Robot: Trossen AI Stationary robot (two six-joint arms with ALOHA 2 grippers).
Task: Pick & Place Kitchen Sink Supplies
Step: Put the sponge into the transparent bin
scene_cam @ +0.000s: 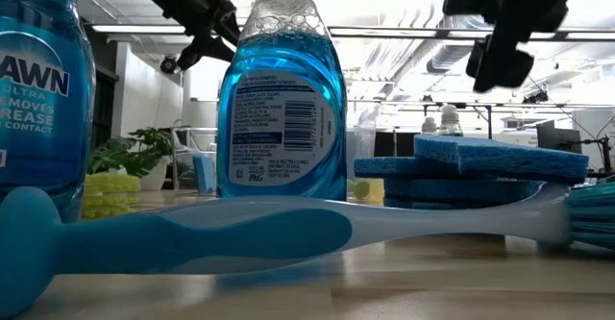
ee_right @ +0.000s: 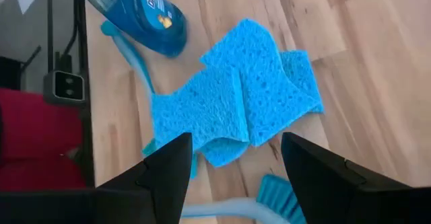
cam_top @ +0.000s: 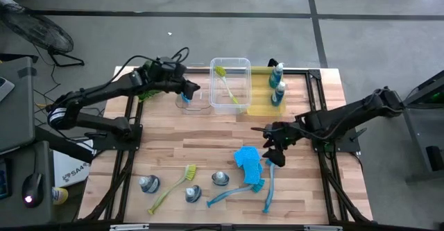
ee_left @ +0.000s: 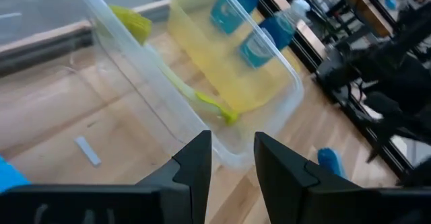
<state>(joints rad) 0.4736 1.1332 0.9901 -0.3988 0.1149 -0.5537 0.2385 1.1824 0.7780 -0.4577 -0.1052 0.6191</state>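
So far we see yellow-green long-handled brush point(cam_top: 229, 85) in clear plastic bin point(cam_top: 244, 63), two blue-liquid bottles point(cam_top: 277, 84) in yellow bin point(cam_top: 258, 107) at twelve o'clock. Left gripper point(cam_top: 189, 90) beside clear bin, fingers slightly parted, empty. Right gripper point(cam_top: 272, 150) above stacked blue sponges point(cam_top: 248, 160), fingers wide, empty. Three bottles point(cam_top: 187, 188), three brushes point(cam_top: 239, 189) remain at six o'clock.

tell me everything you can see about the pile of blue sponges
The blue sponges are flat, porous slabs with visibly pitted faces, looking soft like cellulose. Several lie overlapped at skewed angles in a loose stack on the bare wooden table, toward its right front. A blue dish brush has its bristle head against the stack's front edge. The right end effector hovers over them, jaws open, holding nothing.
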